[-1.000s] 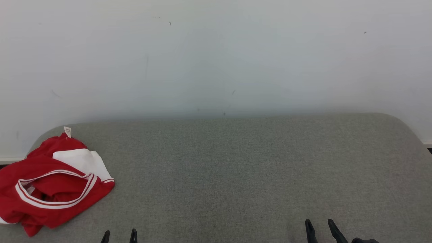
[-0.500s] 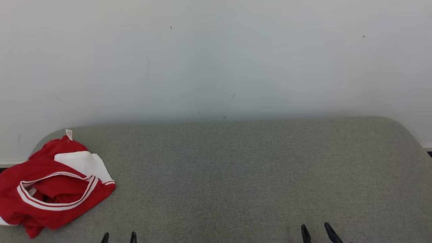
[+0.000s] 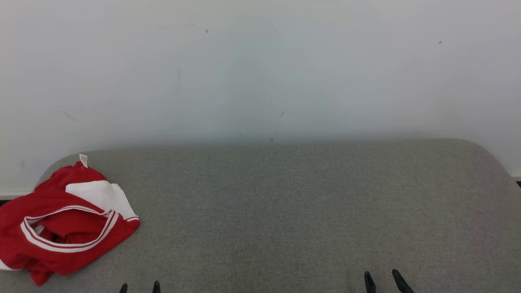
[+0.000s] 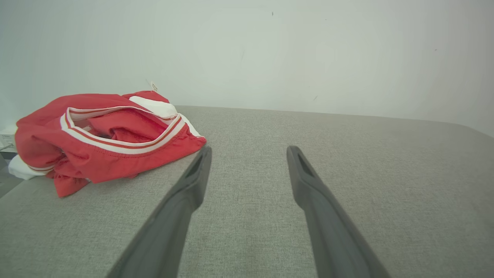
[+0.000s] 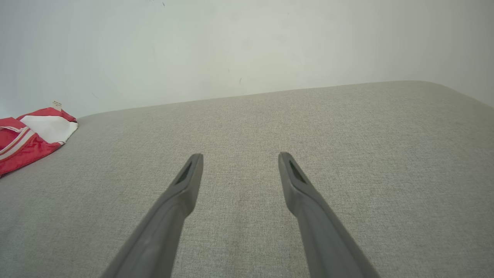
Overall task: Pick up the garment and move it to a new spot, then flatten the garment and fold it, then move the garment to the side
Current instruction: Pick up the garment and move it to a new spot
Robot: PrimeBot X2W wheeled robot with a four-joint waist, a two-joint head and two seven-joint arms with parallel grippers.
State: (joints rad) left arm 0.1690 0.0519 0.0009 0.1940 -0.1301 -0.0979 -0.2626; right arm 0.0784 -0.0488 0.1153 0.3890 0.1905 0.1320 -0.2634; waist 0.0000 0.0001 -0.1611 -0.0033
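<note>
The garment (image 3: 61,221), red with white panels and a white-striped band, lies crumpled at the far left of the grey fabric surface (image 3: 305,203), a small tag sticking up at its back. In the left wrist view the garment (image 4: 104,135) lies ahead and to the left of my left gripper (image 4: 249,148), whose fingers stand open and empty over bare fabric. In the head view, the left gripper's (image 3: 139,285) tips peek over the bottom edge. My right gripper (image 3: 381,274) shows at the lower right, open and empty (image 5: 240,155), far from the garment (image 5: 31,137).
A pale wall (image 3: 260,69) rises straight behind the surface. The surface's back corners are rounded, and the garment hangs near its left edge. A strip of dark floor (image 3: 517,182) shows at the far right.
Both grippers' tips have sunk a little lower in the head view; the right one has also shifted slightly left. The picture wobbled slightly with the camera. The garment lies as before.
</note>
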